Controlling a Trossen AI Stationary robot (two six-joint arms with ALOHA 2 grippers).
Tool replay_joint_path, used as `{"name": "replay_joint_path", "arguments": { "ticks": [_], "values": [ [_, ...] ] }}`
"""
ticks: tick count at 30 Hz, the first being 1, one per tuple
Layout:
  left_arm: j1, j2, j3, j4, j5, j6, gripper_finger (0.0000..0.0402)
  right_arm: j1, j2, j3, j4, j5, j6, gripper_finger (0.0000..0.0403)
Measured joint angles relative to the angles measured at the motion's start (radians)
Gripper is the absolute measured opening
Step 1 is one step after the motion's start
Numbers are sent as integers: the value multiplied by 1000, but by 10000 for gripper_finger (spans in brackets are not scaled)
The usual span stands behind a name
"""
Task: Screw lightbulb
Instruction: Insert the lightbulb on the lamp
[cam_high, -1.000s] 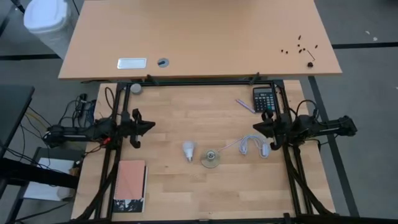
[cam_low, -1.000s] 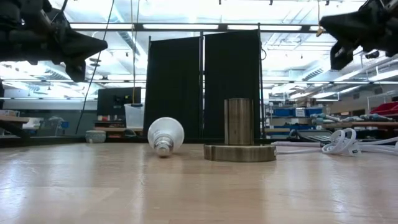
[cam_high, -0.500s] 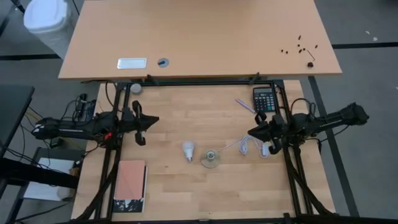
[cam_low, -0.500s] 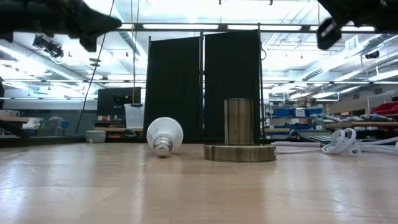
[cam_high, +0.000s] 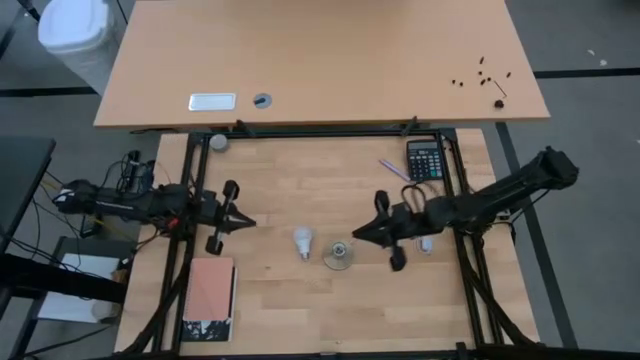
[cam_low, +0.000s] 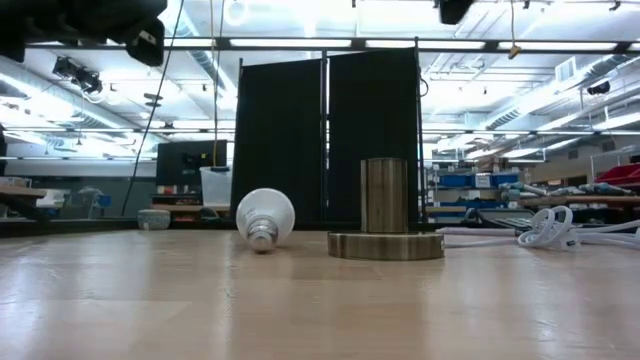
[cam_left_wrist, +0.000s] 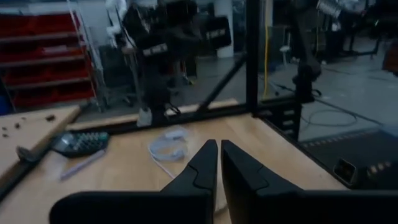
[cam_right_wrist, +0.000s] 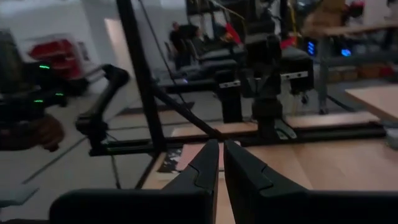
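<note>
Right pincer (cam_high: 358, 235) swung inward from table edge, now near socket (cam_high: 339, 255); left pincer (cam_high: 250, 222) edged inward.

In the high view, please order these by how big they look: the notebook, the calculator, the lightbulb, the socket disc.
1. notebook, clearly the largest.
2. calculator.
3. socket disc and lightbulb: they look about alike, so I do not rank them; the disc may be slightly wider.
</note>
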Motion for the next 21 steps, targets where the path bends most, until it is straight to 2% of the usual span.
{"name": "replay_joint_path", "arguments": {
  "ticks": [6,13,17,21],
  "values": [
    [-80,28,0,-17,-120,-131,26,16,191,179,-95,104,97,35],
    [-169,57,0,-19,-121,-125,26,-15,368,337,-166,103,229,41],
    [-214,62,0,-19,-122,-79,26,-36,465,411,-184,100,228,71],
    [-235,61,0,-13,-139,-65,26,-70,551,490,-249,92,238,122]
  ]
}}
